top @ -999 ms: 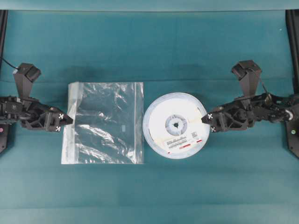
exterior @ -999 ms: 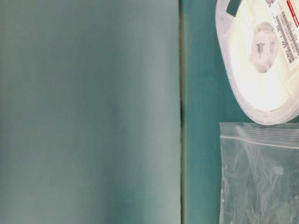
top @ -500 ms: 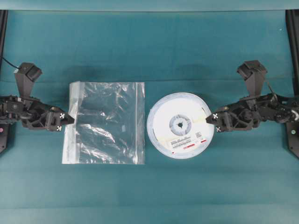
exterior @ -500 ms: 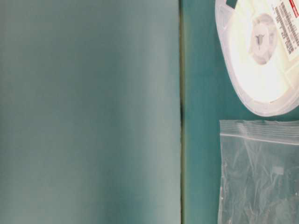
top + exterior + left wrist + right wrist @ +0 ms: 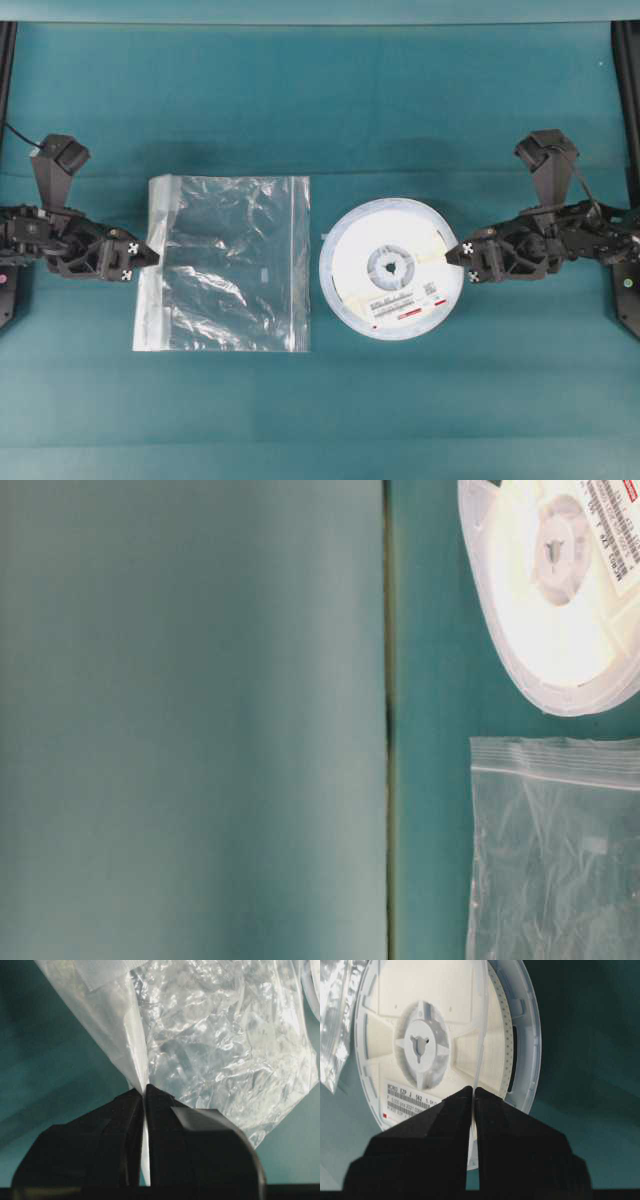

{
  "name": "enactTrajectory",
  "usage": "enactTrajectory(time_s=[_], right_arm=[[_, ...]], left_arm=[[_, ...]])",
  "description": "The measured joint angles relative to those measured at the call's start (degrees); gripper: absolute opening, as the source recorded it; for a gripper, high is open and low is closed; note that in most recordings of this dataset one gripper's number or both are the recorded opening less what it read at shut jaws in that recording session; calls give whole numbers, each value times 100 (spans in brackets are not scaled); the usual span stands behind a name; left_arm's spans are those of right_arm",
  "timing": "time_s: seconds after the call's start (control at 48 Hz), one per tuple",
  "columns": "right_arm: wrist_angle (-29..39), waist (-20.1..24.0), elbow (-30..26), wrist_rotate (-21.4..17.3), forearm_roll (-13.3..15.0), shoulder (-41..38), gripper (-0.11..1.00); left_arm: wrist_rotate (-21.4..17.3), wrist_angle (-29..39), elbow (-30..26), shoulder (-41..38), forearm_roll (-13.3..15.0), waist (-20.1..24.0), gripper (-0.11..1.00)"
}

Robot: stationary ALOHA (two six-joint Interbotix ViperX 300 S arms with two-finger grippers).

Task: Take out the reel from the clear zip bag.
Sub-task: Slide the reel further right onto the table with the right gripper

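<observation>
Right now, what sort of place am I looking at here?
Probably a robot lab tabletop: a teal mat, two black grippers, and a component reel beside a clear zip bag.

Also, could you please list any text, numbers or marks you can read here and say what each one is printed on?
"MCR03 EZP J 562": top line of the label on the reel, partly blurred, so uncertain.
Lower label lines and barcode: too small and blurred to read.
Red mark at the label's corner: no legible text.
Clear zip bag: no print visible.
</observation>
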State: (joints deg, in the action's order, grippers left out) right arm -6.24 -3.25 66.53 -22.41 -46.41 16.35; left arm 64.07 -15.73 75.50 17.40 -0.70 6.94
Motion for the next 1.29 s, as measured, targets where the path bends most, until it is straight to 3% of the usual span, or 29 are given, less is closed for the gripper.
enactTrajectory(time_s=[0.645, 0.812, 0.958, 1.041, 1.291], right_arm=[[229, -9, -114, 0, -97, -378, 6], [211, -9, -193, 0, -97, -545, 21], [237, -9, -211, 0, -97, -554, 53], [237, -9, -211, 0, -97, -545, 65], [229, -141, -211, -9, -97, -554, 67]], left_arm=[[0, -9, 0, 0, 9, 0, 3], [0, -9, 0, 0, 0, 0, 3], [0, -9, 0, 0, 0, 0, 3], [0, -9, -9, 0, 0, 9, 3], [0, -9, -9, 0, 0, 9, 3]])
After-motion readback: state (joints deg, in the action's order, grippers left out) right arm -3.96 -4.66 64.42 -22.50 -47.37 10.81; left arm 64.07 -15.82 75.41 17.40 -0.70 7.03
